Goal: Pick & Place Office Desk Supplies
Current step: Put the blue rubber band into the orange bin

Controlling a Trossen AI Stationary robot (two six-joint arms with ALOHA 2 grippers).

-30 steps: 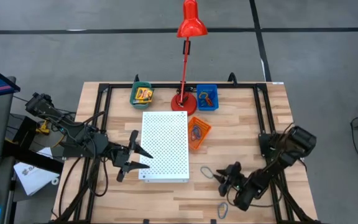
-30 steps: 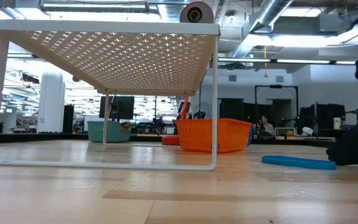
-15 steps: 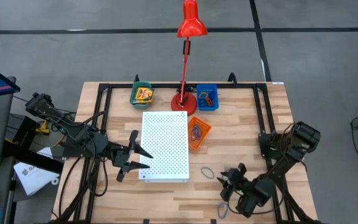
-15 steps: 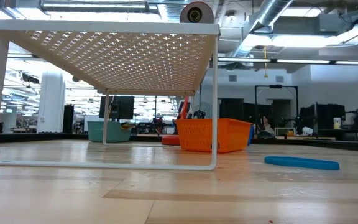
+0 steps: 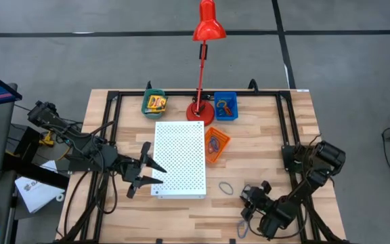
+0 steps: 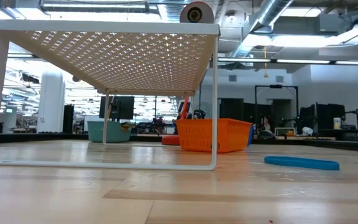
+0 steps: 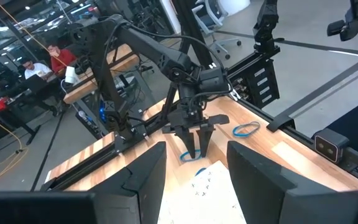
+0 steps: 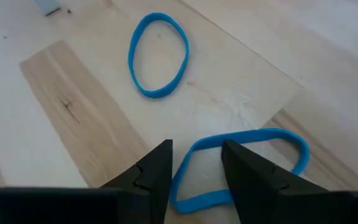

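My right gripper [image 8: 195, 175] is open and hovers over the table's near right part [image 5: 248, 198]. One end of a blue loop [image 8: 241, 163] lies on the wood below the gap between its fingers; I cannot tell whether they touch it. A second blue loop [image 8: 158, 55] lies flat just beyond [image 5: 227, 188], and a third loop [image 5: 241, 229] lies near the near edge. My left gripper [image 5: 156, 171] is open and waits at the left edge of the white perforated board [image 5: 180, 158]. Yellow-and-green boxes sit in the green bin [image 5: 154, 103].
The red lamp [image 5: 200, 108] stands at the far middle, between the green bin and a blue bin [image 5: 225, 106] that holds loops. An orange bin [image 5: 217, 144] with loops sits right of the board. Black frame rails [image 5: 286, 135] run along both sides.
My right gripper has moved sideways over the table and left the low view, where it stood at the right edge a second ago. The blue loops lie where they were. My left arm has kept still.
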